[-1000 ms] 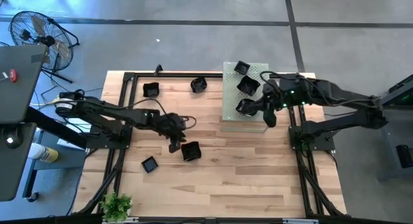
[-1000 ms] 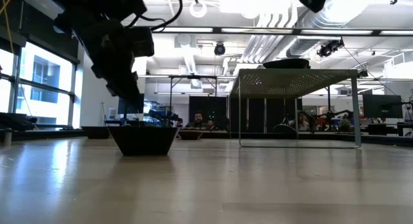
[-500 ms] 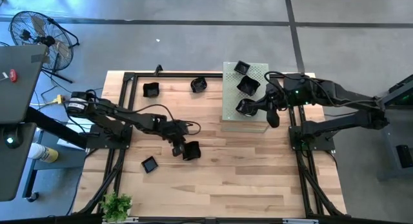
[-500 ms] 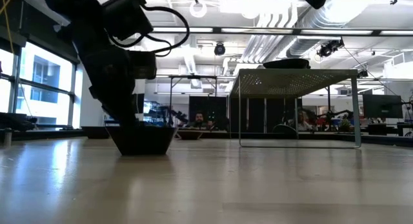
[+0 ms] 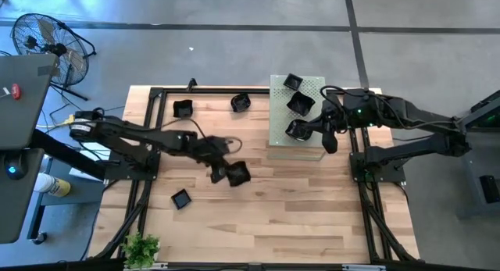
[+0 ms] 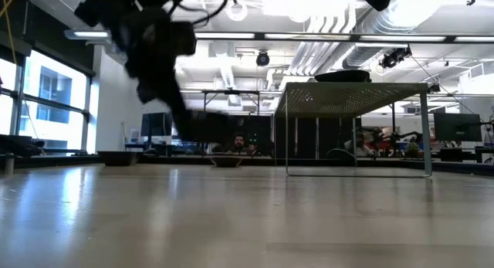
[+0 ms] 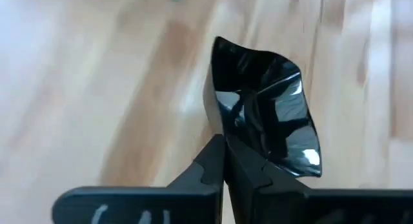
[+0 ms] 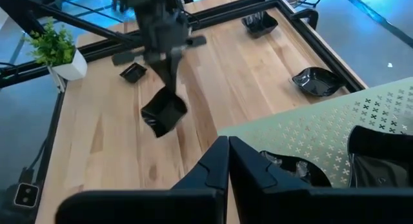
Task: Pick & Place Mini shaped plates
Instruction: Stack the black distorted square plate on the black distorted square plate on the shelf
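Observation:
My left gripper is shut on a small glossy black dish above the middle of the table; the low view shows this dish off the wood. Three more mini plates lie flat on the table: two at the far left and one nearer. Three dishes sit on the pale green perforated board, the nearest of them right beside my shut right gripper. My left gripper pinches the dish's side wall at its rim, one finger inside the hollow and one outside. The fingers slant down from the table's left. The dish is tilted and lifted clear of the table. My right gripper is shut beside the board's nearest dish; I cannot tell whether it touches it.
The green board stands raised on thin legs at the far right. A black frame runs along the table's edges. A small potted plant sits at the near left corner, a fan beyond the table.
My left gripper has come down on the dish near the table's middle, shut on its rim, and lifted it clear, carrying it a little toward the right and far edges. The dish now tilts in the hold.

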